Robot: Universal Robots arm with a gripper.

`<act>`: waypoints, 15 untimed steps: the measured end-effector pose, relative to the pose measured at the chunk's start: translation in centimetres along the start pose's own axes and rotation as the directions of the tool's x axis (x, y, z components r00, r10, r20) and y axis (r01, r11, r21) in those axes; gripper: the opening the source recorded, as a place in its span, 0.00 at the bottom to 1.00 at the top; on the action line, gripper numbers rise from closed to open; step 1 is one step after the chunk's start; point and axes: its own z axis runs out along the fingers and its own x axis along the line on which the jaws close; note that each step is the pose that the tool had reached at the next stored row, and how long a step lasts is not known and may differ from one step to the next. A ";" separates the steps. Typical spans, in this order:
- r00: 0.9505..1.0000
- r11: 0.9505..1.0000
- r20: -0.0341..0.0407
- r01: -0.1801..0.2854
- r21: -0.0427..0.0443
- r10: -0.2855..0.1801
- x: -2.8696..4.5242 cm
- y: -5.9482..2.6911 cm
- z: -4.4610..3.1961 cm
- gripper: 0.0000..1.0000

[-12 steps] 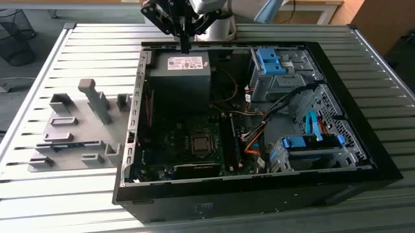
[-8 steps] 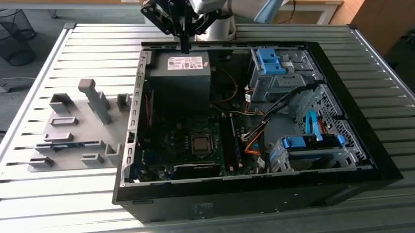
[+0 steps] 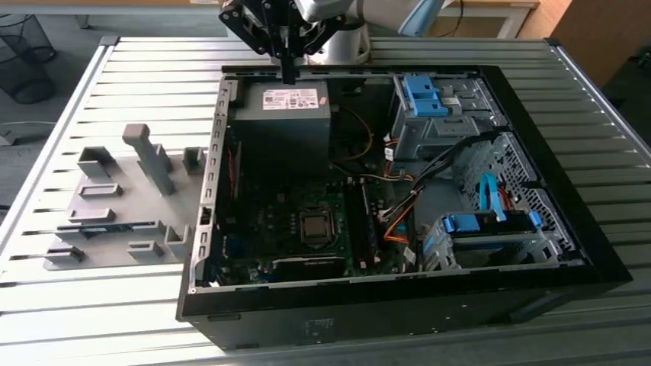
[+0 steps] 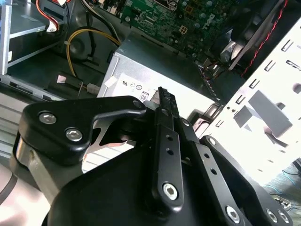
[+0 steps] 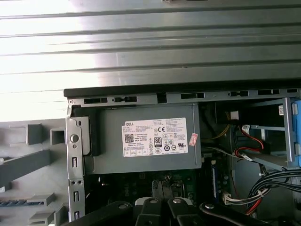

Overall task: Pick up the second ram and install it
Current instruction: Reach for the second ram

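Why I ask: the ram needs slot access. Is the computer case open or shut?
Open. The computer case lies uncovered, its motherboard and power supply exposed in the exterior view.

Black linkage hand (image 3: 288,72) w/ silver screws (image 4: 170,190) (matte finish), pale grey arm (image 3: 341,11), lt-blue joint cap (image 3: 419,15)
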 end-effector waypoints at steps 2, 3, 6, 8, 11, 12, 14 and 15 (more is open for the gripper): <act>1.000 1.000 0.000 0.000 0.000 0.000 0.07 -0.01 0.00 0.10; 1.000 1.000 0.000 0.000 0.000 0.000 0.11 -0.01 0.00 0.10; 1.000 1.000 0.000 0.000 0.000 0.000 0.26 -0.02 -0.01 0.10; 1.000 1.000 0.000 0.000 0.000 0.000 0.37 -0.03 -0.01 0.10; 1.000 1.000 0.000 0.000 0.000 0.000 0.54 -0.04 -0.01 0.10; 1.000 1.000 0.000 0.000 0.000 0.000 0.60 -0.04 -0.01 0.10; 1.000 1.000 0.000 0.000 0.000 0.000 0.71 -0.05 -0.01 0.10; 1.000 1.000 0.000 0.000 0.000 0.000 0.77 -0.06 -0.01 0.10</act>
